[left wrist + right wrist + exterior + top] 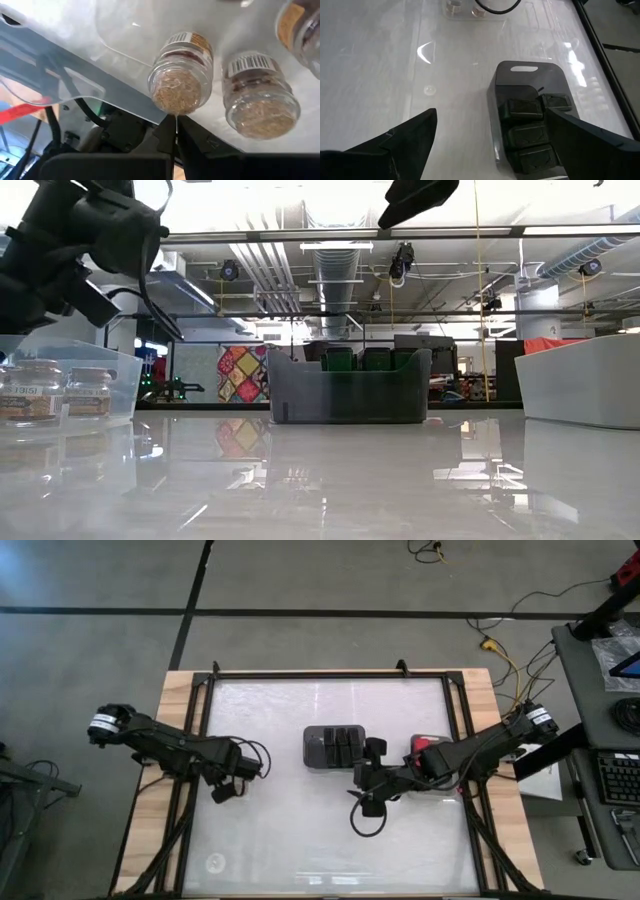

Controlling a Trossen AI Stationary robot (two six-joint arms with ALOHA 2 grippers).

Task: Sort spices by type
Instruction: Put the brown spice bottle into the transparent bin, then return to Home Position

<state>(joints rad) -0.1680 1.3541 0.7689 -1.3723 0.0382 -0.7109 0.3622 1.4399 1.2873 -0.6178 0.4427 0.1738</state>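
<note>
The left gripper [222, 794] is clenched on nothing, poised above the tan-topped jars [181, 75] in their clear tray [120, 375]; the right gripper [368, 802] hangs released beside the dark tray [312, 748] of black blocks [525, 109]; sorting looks almost finished, as I see no loose spices.

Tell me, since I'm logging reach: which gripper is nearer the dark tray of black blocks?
Right. The right gripper hovers open just beside the dark tray, right of the black blocks. The left gripper, shut, sits well off toward the table's left side.
</note>
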